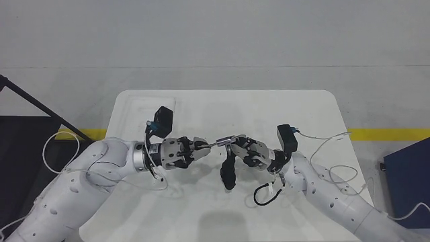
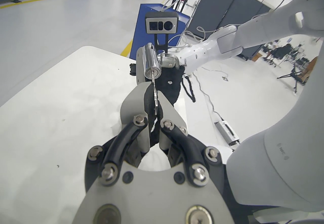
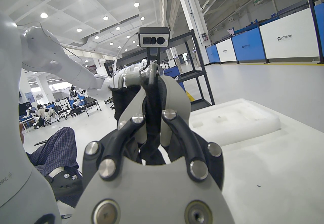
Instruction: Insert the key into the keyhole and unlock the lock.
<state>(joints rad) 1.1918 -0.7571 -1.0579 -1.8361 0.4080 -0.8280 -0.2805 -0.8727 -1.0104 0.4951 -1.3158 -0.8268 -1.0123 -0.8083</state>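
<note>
The left tool is pinching the key, whose tip is sitting at the keyhole of the silver lock. The right tool is holding that lock above the white worktop, a black strap hanging below.

white table | foam tray (shallow recesses) on it | yellow floor line

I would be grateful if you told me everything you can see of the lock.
The lock is a shiny, chrome-looking padlock with a rounded body and a round keyhole in its end face. The right gripper clamps it above the table, keyhole end facing the left gripper, whose key sits in the keyhole. Black cloth hangs by it.
</note>
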